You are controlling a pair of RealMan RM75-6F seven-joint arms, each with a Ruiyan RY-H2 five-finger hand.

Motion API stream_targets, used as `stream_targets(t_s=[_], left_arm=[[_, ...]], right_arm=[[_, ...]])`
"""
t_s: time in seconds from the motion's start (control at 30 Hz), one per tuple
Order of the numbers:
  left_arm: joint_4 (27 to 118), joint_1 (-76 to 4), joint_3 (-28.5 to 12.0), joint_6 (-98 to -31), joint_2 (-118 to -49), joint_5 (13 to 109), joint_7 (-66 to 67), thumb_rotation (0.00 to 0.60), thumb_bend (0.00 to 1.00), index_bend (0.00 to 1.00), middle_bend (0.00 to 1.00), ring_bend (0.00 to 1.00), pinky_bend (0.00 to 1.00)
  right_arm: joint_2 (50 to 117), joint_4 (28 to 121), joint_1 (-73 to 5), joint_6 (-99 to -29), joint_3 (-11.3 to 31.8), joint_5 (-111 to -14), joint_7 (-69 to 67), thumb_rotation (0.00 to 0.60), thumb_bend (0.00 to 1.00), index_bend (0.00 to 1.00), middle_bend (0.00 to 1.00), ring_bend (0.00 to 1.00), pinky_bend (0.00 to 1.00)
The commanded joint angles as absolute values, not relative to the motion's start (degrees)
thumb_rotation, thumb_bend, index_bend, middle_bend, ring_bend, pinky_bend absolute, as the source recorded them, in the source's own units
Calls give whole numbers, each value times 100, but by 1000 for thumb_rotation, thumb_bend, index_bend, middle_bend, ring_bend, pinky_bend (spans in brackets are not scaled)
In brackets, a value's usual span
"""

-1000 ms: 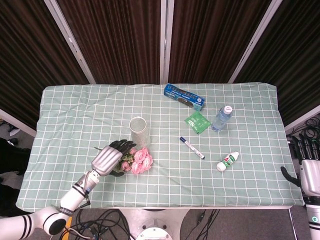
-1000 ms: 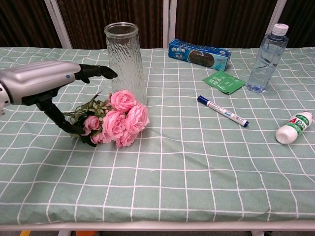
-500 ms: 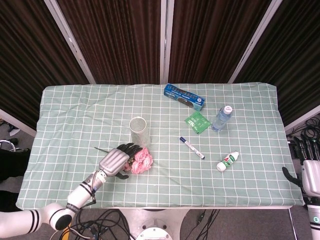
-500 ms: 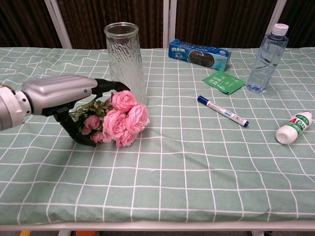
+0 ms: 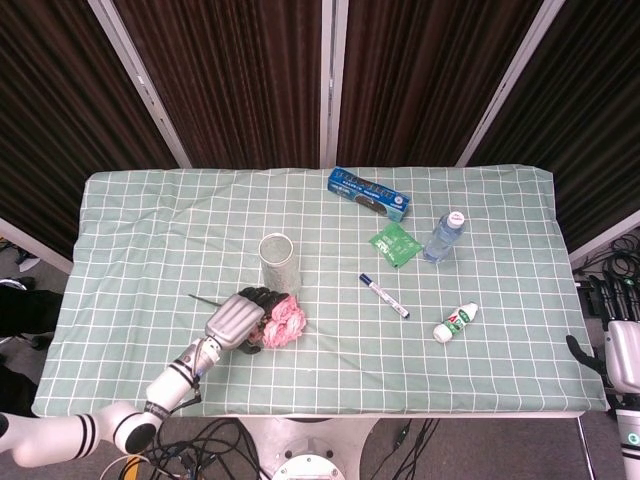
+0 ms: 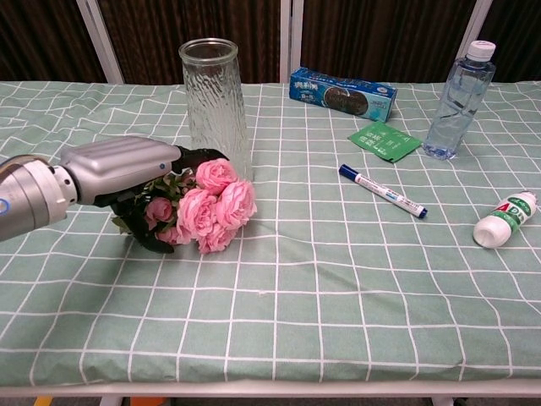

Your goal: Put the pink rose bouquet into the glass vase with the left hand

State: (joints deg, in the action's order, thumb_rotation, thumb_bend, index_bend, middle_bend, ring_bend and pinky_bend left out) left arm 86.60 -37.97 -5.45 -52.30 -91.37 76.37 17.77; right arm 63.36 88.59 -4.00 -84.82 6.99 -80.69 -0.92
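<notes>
The pink rose bouquet [image 5: 287,320] [image 6: 213,205] lies on the green checked cloth, its blooms pointing right, just in front of the glass vase [image 5: 278,262] [image 6: 215,101]. The vase stands upright and empty. My left hand [image 5: 236,320] [image 6: 118,169] lies over the bouquet's leafy stem end; its dark fingers curl over the stems from above and the thumb reaches under them. Most of the stems are hidden by the hand. My right hand [image 5: 622,355] hangs off the table's right edge, fingers apart, holding nothing.
A blue box [image 5: 369,193] [image 6: 342,91] lies at the back. To the right are a green packet [image 5: 396,243] [image 6: 383,139], a water bottle [image 5: 443,236] [image 6: 456,97], a marker [image 5: 384,296] [image 6: 382,191] and a small white bottle [image 5: 456,321] [image 6: 505,218] on its side.
My left hand has moved right and down onto the bouquet's stems, and its fingers have curled around them. The bouquet and the right hand have stayed in place.
</notes>
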Motion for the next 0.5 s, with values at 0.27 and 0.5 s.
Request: stream_targets(t_s=[0.27, 0.5], left_arm=[[8443, -3719, -498, -5673, -9298, 7880, 1653, 600, 39, 318, 279, 285, 329], [8375, -3715, -401, -5693, -9350, 7930, 1657, 600, 40, 367, 330, 311, 375]], right_arm=[[6332, 8888, -398, -8476, 702, -8049, -41, 600, 165, 0, 0, 0, 0], [6323, 8931, -397, -8442, 700, -8006, 11, 600, 165, 0, 0, 0, 0]])
